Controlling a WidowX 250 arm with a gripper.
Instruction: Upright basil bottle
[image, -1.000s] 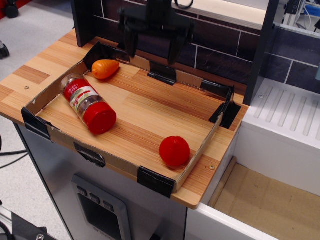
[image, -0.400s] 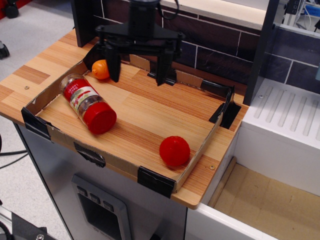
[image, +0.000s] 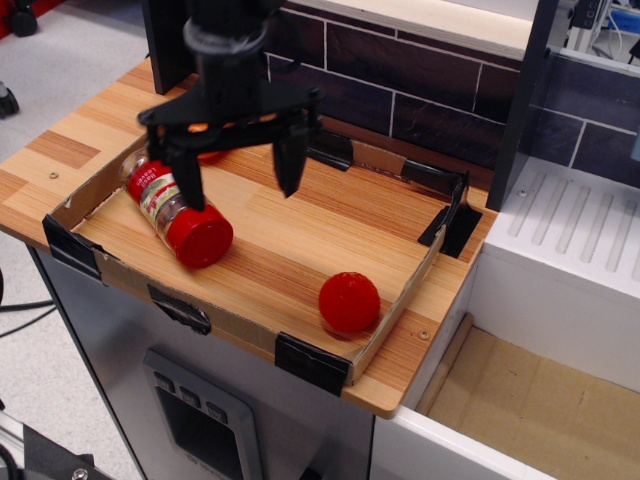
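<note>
A: Bottle position? The basil bottle (image: 176, 207) lies on its side in the left part of the cardboard tray (image: 398, 318), red cap (image: 203, 236) toward the near edge, base toward the back left wall. Red label with a white and green band faces up.

B: Noted. Claw?

A: The gripper (image: 238, 182) hangs over the tray just right of the bottle, jaws spread wide, holding nothing. The finger nearer the bottle overlaps the bottle's upper side in this view; cannot tell whether it touches. The other finger (image: 289, 160) points down over bare wood, well clear of the bottle.

B: Other objects?

A: A red ball (image: 349, 302) sits in the near right part of the tray, well apart from the bottle. A sliver of an orange toy (image: 206, 154) shows behind the gripper, at the back left. The tray rests on a wooden counter (image: 75, 132) before a dark brick wall (image: 420, 75).
</note>
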